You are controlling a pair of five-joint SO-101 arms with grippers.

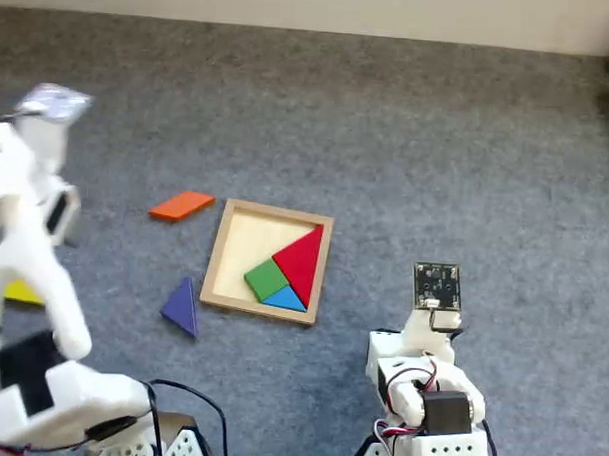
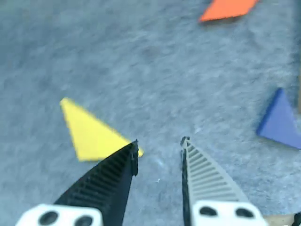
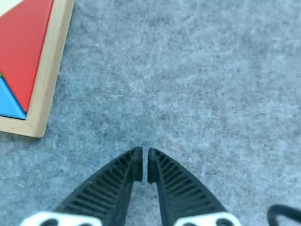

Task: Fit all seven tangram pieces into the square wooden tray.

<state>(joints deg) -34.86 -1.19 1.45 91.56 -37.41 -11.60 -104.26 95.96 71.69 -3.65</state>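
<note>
While the left end effector (image 2: 159, 143) hangs open and empty over the carpet (image 1: 438, 143), the yellow triangle (image 2: 89, 134) lies just beside its dark finger (image 2: 115, 174), outside the gap, with its long edge slanting toward that tip. This piece is well apart from the tray (image 1: 215, 260), on the left arm's side. The right end effector (image 3: 141, 162) is nearly closed, holding nothing, near the tray's corner.

Even, diffuse light; soft shadows

No legible text, nos. or signs showing anywhere; markings on the wrist camera board (image 1: 438, 285) are appearing too small to read.
</note>
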